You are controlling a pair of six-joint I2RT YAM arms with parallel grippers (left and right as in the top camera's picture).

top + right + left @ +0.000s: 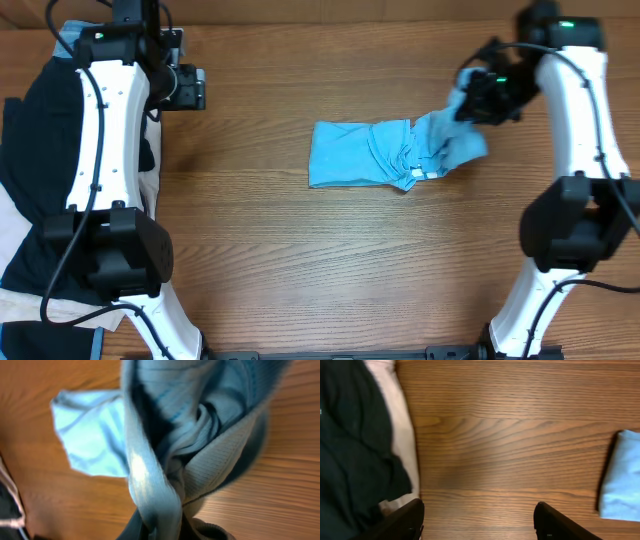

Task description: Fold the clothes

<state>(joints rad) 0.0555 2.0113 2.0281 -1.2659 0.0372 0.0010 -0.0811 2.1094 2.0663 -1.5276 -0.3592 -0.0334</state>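
- Blue ribbed cloth fills the right gripper (478, 98). Its jaws are pinched tight on a twisted bunch of the shirt (358, 155), seemingly near the collar. The fingers themselves are buried under folds in the wrist view.
- That grip looks like a wad, not a single edge. I judge it better to drag or shake the cloth flat before any fold, or the twist gets folded in.
- From the pinch the shirt slopes toward 8 o'clock and lies crumpled at the middle of the table (300, 260). Its 9 o'clock end is fairly flat and its 3 o'clock end is roped.
- Left gripper (477, 527) hangs at 10 o'clock, well apart from the shirt. Its fingers (405, 521) are spread wide with nothing between them.
- A good spread likely needs that free gripper on the shirt's 9 o'clock edge, so both can pull it taut.
- Black pile (30, 150) at 9 o'clock lies beside the left arm; steer clear of it.
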